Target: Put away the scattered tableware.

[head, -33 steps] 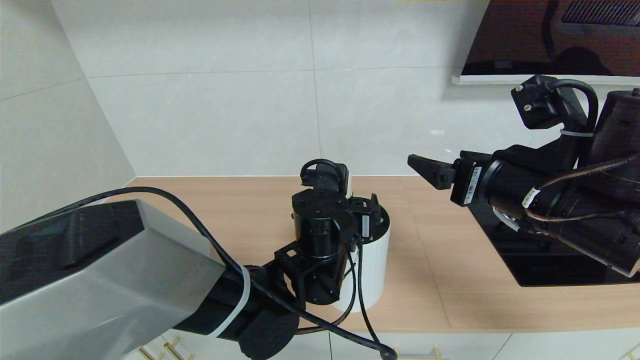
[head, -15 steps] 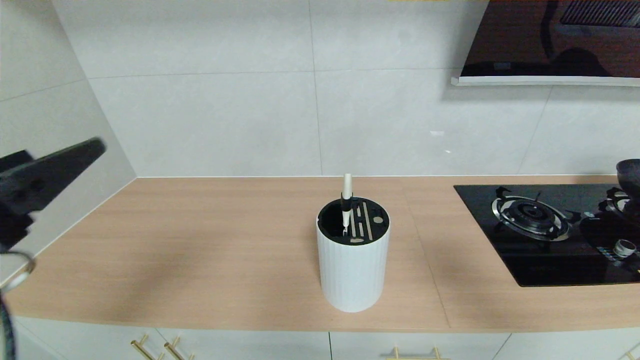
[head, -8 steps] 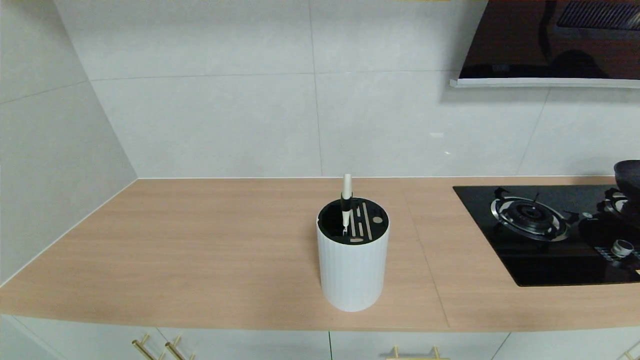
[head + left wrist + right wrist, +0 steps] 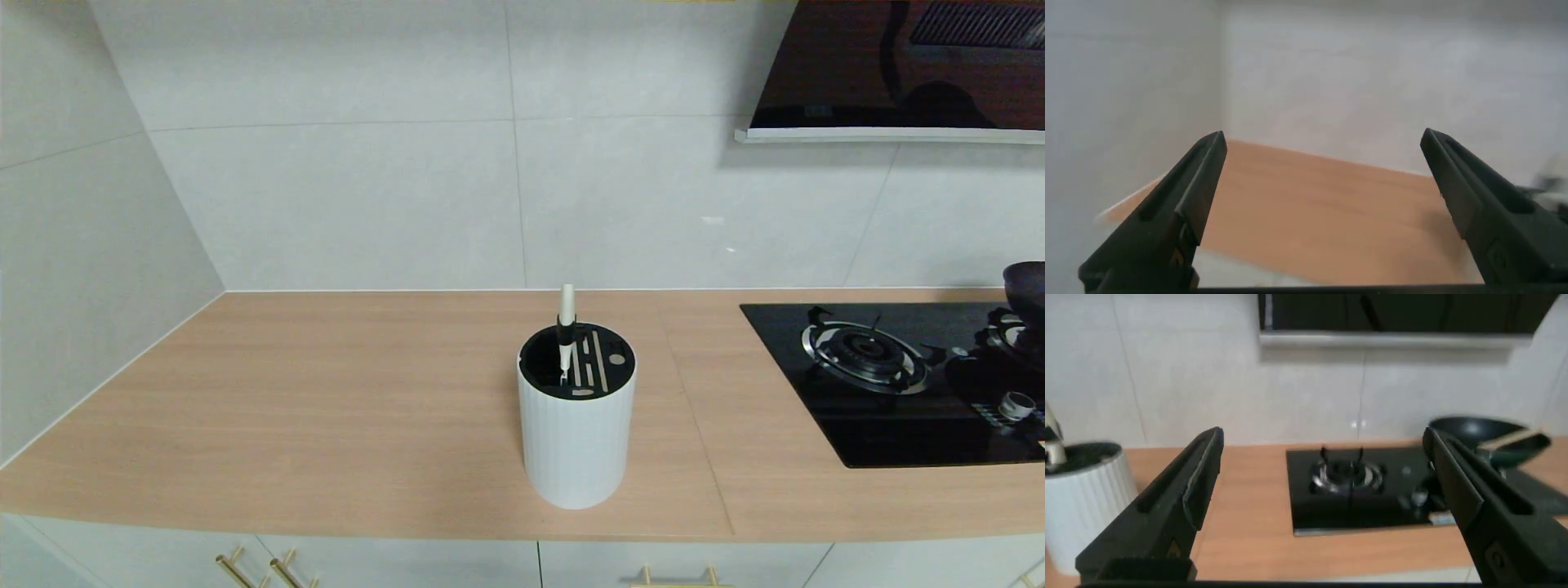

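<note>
Item: slim white-and-black-handled utensil [image 4: 565, 327], housed in a white ribbed cylindrical holder [image 4: 576, 441] that stood on the light wood-grain desk [image 4: 326, 408], near its middle and well apart from the black glass gas hob [image 4: 882, 384] on the robot's right. Hazards, as judged: the holder was tall for its footprint, so a hand brushing its rim or the projecting handle on a return pass would likely rock or topple it. The utensil sat loose in the wide round compartment rather than in a narrow slot, so a knock could set it leaning or tip it out. Left hand [image 4: 1323, 137]: spread wide, holding nothing, above the desk. Right hand [image 4: 1323, 434]: spread wide, holding nothing, facing the hob, with the holder [image 4: 1082, 498] off to one side and apart from its fingers. Condition of item: roughly upright, the pale handle end rising clear above the rim, a black band below it and a thin light shaft running down into the black insert. Holder: fine vertical ribbing, matt white wall; black top insert with the open compartment on the robot's left and several pale slots beside it. The utensil touched neither hand.
</note>
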Controlling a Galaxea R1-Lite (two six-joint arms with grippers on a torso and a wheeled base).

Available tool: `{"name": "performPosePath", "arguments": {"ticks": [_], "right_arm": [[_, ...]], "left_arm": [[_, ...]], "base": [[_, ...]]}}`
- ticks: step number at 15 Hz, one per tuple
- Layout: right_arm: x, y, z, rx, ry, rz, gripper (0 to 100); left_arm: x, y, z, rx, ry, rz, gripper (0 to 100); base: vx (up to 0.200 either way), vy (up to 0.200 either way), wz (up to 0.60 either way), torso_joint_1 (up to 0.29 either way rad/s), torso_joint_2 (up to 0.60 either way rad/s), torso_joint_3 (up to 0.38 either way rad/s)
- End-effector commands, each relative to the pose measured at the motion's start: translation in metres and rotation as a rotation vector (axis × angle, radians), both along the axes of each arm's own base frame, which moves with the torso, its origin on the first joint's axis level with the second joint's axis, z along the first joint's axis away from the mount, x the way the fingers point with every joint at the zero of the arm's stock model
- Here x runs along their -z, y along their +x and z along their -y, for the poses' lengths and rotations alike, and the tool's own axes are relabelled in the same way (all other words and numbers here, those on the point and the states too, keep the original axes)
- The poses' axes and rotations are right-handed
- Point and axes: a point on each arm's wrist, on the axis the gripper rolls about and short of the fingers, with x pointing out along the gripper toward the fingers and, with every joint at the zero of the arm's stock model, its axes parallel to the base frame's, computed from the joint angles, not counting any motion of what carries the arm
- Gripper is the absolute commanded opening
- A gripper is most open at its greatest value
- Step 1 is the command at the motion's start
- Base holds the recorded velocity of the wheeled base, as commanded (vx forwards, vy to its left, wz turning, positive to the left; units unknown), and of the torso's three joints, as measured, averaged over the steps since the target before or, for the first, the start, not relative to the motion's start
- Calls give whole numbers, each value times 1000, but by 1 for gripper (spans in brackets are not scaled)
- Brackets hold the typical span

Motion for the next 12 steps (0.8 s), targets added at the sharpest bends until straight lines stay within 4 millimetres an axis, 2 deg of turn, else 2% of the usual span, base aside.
{"name": "performPosePath", "arguments": {"ticks": [1,3,4,6,7,12], "right_arm": [[36,19,0,-25,70,-116,100],[64,34,-1,-60,77,-165,100],[73,38,-2,-79,68,-157,100],[76,39,-2,-112,61,-185,100],[83,39,-3,-114,59,-259,100],[83,39,-4,-157,22,-259,100]], "left_arm": [[48,27,2,65,35,-157,100],[76,40,4,158,52,-199,100],[82,42,5,211,54,-212,100],[87,43,6,267,49,-264,100],[87,43,6,280,61,-266,100],[87,43,6,287,43,-260,100]], "base": [[0,0,0,0,0,0],[0,0,0,0,0,0],[0,0,0,0,0,0],[0,0,0,0,0,0],[0,0,0,0,0,0],[0,0,0,0,0,0]]}}
